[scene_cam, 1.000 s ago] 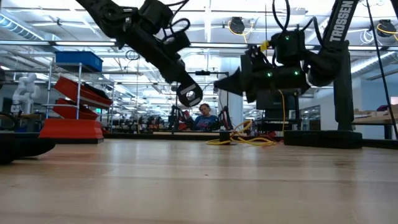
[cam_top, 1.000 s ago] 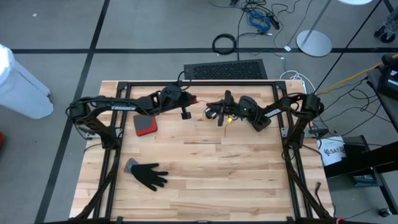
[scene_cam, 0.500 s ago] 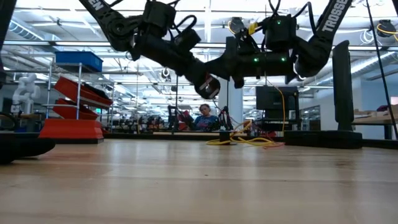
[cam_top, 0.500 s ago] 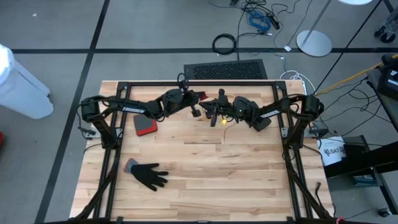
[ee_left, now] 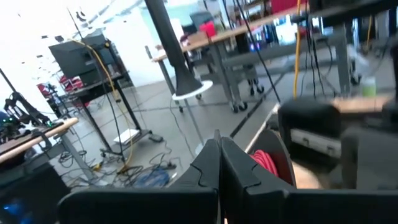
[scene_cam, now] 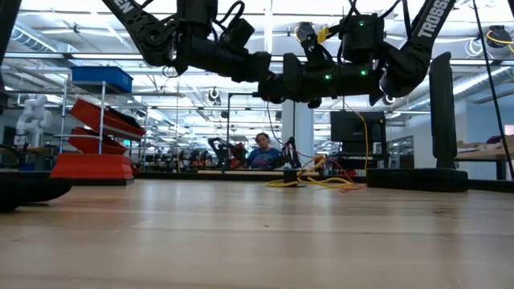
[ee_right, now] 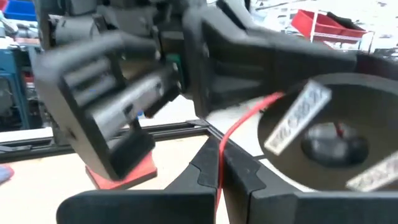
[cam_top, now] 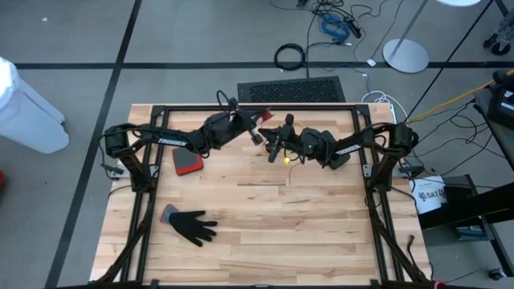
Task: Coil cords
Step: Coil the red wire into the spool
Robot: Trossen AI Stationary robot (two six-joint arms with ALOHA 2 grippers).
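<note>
While both arms hang raised over the far middle of the bench [cam_top: 265, 209], the left claw [cam_top: 259, 133] and right claw [cam_top: 277, 144] meet almost tip to tip, each with fingers pressed together. Just beneath the right claw dangles a red cord [cam_top: 287, 158]; on the bench near its far edge lie yellow cables [scene_cam: 313, 181].

Evenly bright overhead, shadows soft on the tabletop [cam_top: 273, 217]. Backlit at table height by ceiling light strips [scene_cam: 72, 36], arms in silhouette. Heavily motion-blurred at both wrists; washed-out glare behind the left one.
</note>
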